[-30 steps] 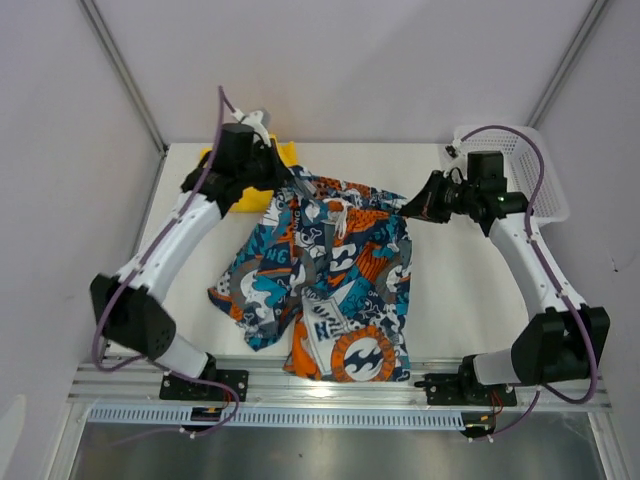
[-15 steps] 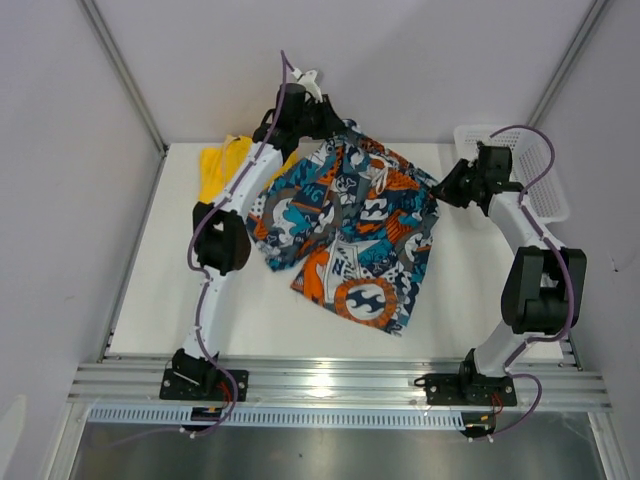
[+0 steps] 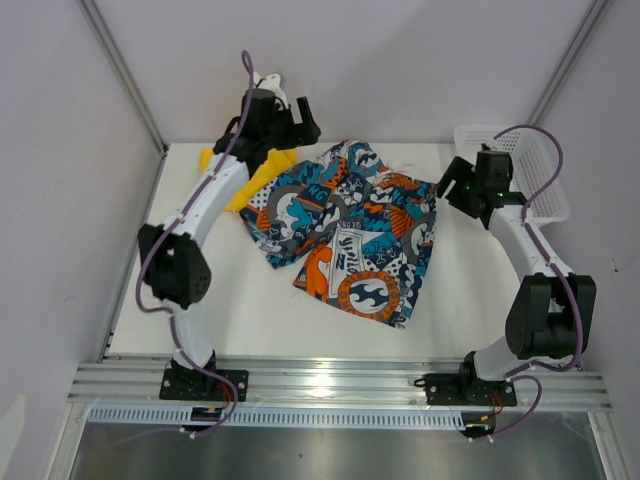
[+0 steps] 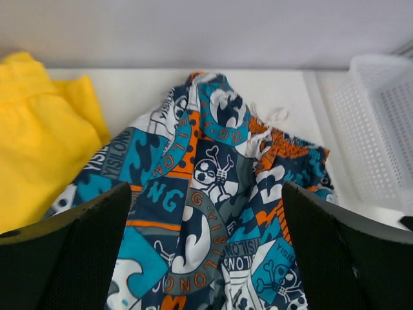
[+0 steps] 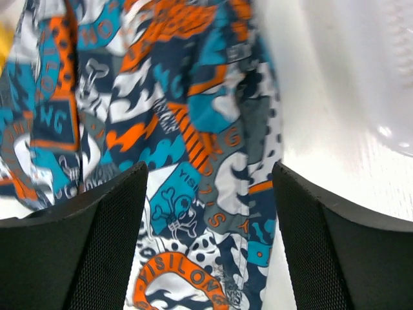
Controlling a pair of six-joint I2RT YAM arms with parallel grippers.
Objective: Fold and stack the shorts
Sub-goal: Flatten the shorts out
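The printed shorts (image 3: 345, 225) in teal, orange, black and white lie spread on the white table (image 3: 200, 310), waistband toward the back. The yellow shorts (image 3: 232, 190) lie at the back left, partly under my left arm. My left gripper (image 3: 296, 122) hovers open above the print pair's back left corner. In the left wrist view the printed shorts (image 4: 213, 194) lie below the open left gripper (image 4: 205, 187), with the yellow shorts (image 4: 39, 142) to the left. My right gripper (image 3: 450, 190) is open over the shorts' right edge. In the right wrist view the printed shorts (image 5: 161, 129) lie beneath the right gripper (image 5: 210, 168).
A white mesh basket (image 3: 530, 170) stands at the back right corner, just behind my right wrist, and the basket (image 4: 381, 129) also shows in the left wrist view. Walls enclose the table on the left, back and right.
Both grippers went from shut on the printed shorts to open and let them go. The shorts were carried from the front toward the back and now lie spread flat.
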